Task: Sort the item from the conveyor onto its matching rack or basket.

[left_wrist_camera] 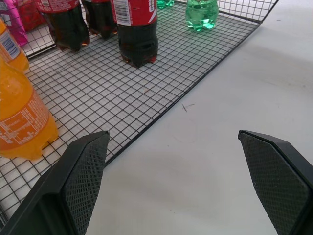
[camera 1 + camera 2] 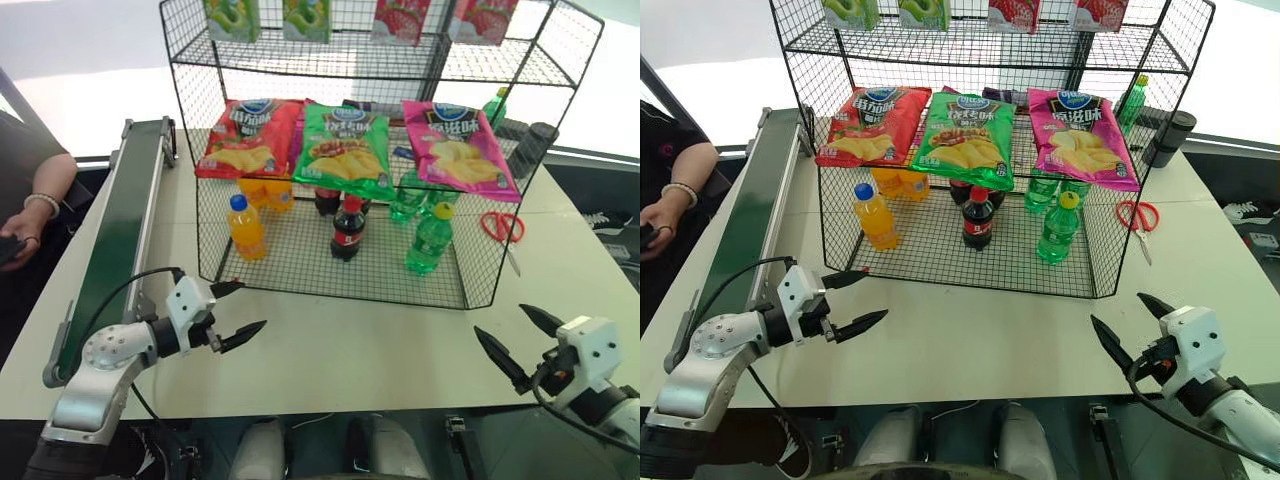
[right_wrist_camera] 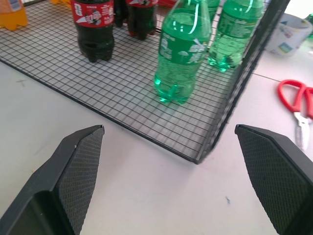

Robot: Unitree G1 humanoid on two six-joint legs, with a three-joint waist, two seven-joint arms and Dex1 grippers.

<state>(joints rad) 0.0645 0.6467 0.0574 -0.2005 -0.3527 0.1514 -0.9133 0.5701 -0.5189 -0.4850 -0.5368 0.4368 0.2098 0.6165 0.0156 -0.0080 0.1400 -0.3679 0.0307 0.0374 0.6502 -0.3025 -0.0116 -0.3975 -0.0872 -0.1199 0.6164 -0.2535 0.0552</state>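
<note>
Both tools hang wide and empty: left tool (image 2: 228, 312), right tool (image 2: 518, 343). The green bottle (image 2: 430, 240) already stands inside the rack (image 2: 330, 282), ahead of the right tool. The conveyor (image 2: 118, 232) beside the left tool looks bare, so wait clear.

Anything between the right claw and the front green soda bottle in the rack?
Only bare table and the rack's wire floor edge separate the right claw from the green bottle, per the right wrist view.

Rack (image 2: 200, 200) mid-table; conveyor (image 2: 118, 230) to its left; soda bottle (image 2: 430, 240) on bottom tier, right.
</note>
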